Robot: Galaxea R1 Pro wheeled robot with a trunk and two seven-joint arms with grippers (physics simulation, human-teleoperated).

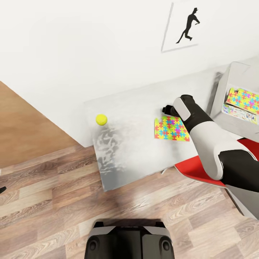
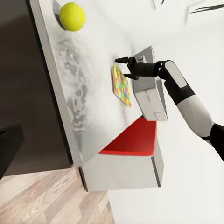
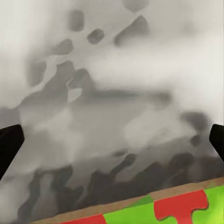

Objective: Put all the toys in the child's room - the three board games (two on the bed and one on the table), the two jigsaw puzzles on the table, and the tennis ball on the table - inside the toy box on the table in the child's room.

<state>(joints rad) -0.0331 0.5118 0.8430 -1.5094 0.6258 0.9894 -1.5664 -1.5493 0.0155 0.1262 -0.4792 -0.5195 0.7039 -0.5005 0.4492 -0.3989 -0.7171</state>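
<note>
A jigsaw puzzle [image 1: 171, 128] [image 2: 122, 85] lies flat on the pale table [image 1: 133, 151]. My right gripper [image 1: 166, 109] [image 2: 124, 66] [image 3: 112, 142] hovers open just over the puzzle's far edge, nothing between its fingers [image 3: 9, 149]; the puzzle's edge [image 3: 177, 210] shows close below. The tennis ball [image 1: 101, 119] [image 2: 72, 16] rests near the table's left end. The toy box [image 1: 237, 72] [image 2: 151, 93] at the right holds another jigsaw puzzle [image 1: 244, 99] on top of a board game [image 1: 239, 113]. A dark finger [image 2: 9, 149] of my left gripper sits at the picture's edge, spread wide.
A red chair [image 1: 201, 167] [image 2: 130, 140] is tucked under the table below my right arm. A silhouette poster [image 1: 185, 27] hangs on the white wall. Wood-plank floor [image 1: 54, 201] lies in front of the table, and my base [image 1: 129, 241] stands close to it.
</note>
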